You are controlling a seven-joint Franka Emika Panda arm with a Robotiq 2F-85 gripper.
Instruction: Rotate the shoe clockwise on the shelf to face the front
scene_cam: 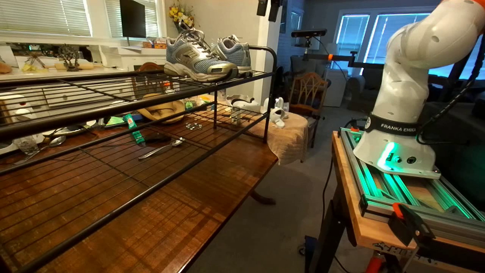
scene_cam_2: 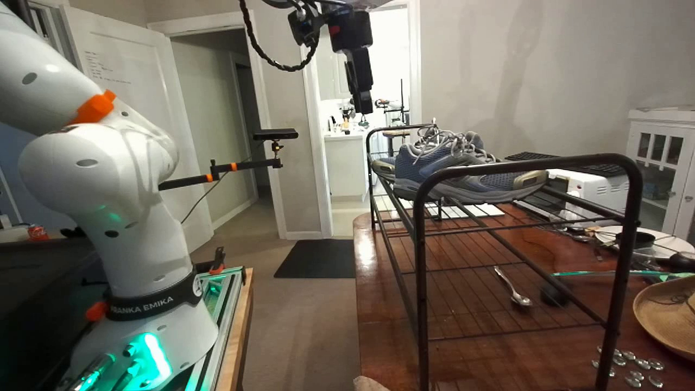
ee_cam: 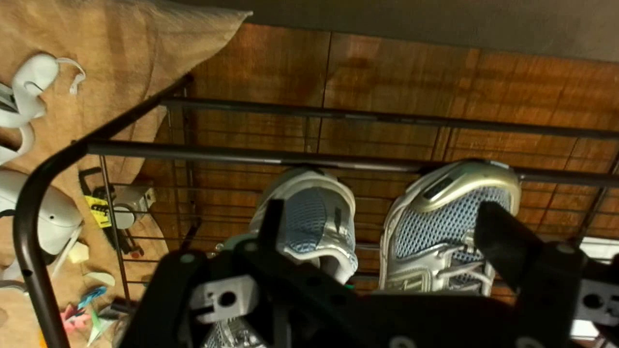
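Observation:
Two grey-silver sneakers stand on the top tier of the black wire shelf. One sneaker has its heel at the shelf edge nearer the robot and its toe pointing away. The other sneaker has its toe at that edge. My gripper is open and empty, above the shelf. In the wrist view one finger overlaps the heel-forward sneaker and one the toe-forward sneaker; the gripper body hides their lower parts. An exterior view shows the gripper.
The shelf stands on a glossy brown table. A spoon, a straw hat and glass beads lie around and under it. A cloth-covered table stands beyond one end.

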